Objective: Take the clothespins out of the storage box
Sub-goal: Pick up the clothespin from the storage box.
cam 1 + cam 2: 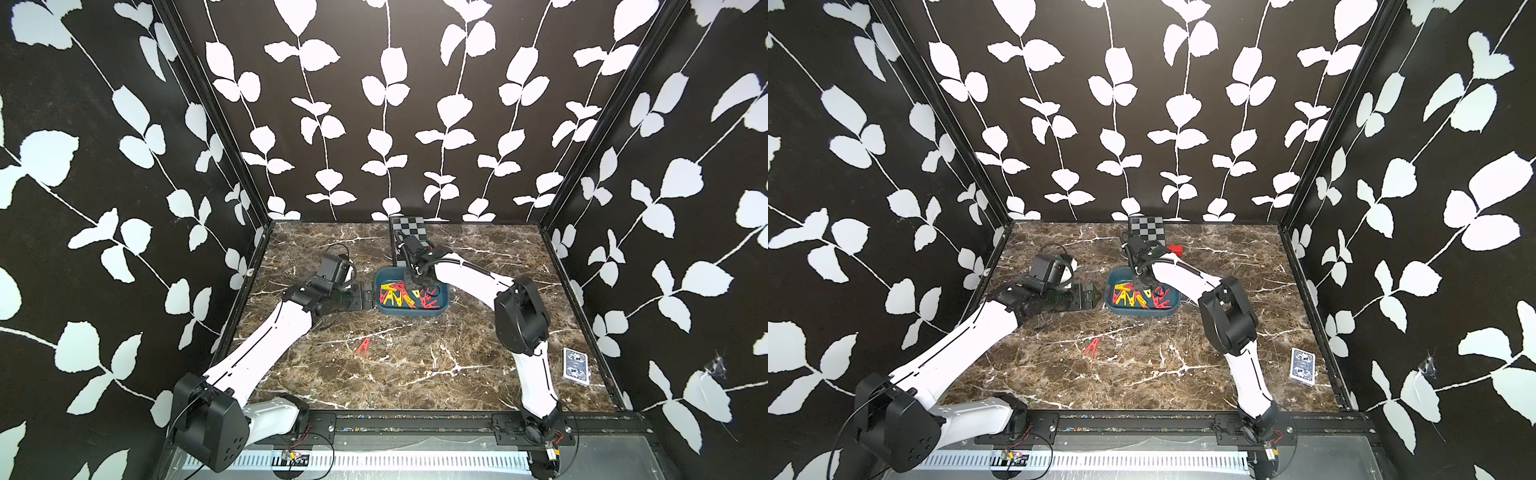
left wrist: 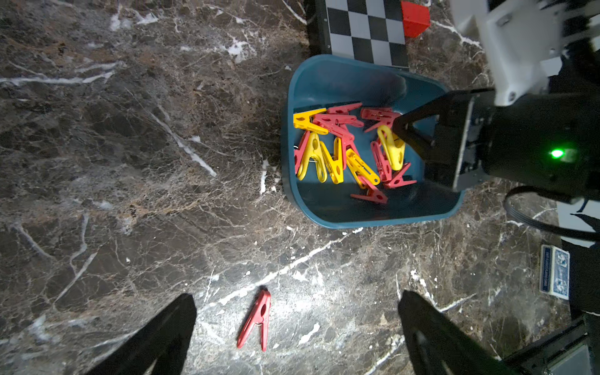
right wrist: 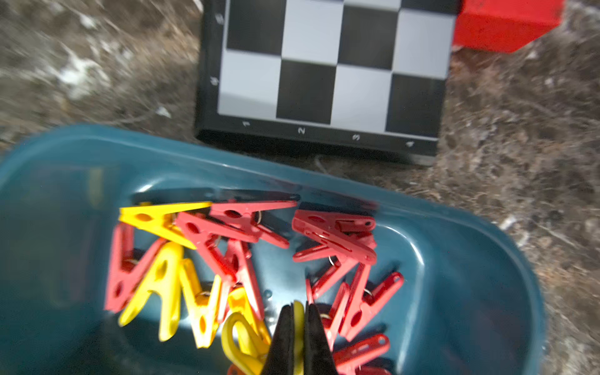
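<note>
Our right hand (image 3: 298,313) is clamped on a yellow plastic clothespin (image 2: 391,151) inside the teal plastic storage box (image 2: 337,74); our left hand (image 2: 298,298) gapes empty. Next we should lift it clear.

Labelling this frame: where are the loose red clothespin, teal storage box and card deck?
loose red clothespin (image 2: 260,313): left wrist view, its body.
teal storage box (image 1: 388,275): in a top view, bare inner corner.
card deck (image 1: 1303,365): in a top view, top face.

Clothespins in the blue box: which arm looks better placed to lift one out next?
Right: the right gripper is inside the storage box, shut on a yellow clothespin; the left gripper hangs open outside it.
</note>
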